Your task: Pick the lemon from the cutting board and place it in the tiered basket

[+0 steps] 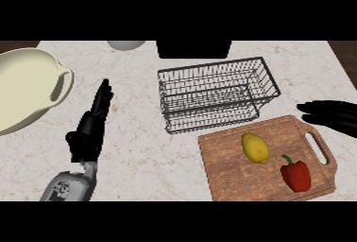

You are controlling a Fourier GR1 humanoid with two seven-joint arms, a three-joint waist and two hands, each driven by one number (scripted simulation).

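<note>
A yellow lemon [255, 148] lies on the wooden cutting board [226, 165] at the lower right, beside a red bell pepper [296, 175]. Just behind the board stands the black wire tiered basket [216, 92], with nothing in it. My right hand [331, 116] comes in from the right edge, above the board's handle end and to the right of the lemon, its fingers relaxed and holding nothing. Over on the left, my left hand [94, 123] is held open above the counter with straight fingers pointing away.
A large cream pot [28, 90] with a side handle fills the far left. A black container [194, 48] and a grey round object [126, 45] sit at the counter's back edge. Bare counter lies between my left hand and the basket.
</note>
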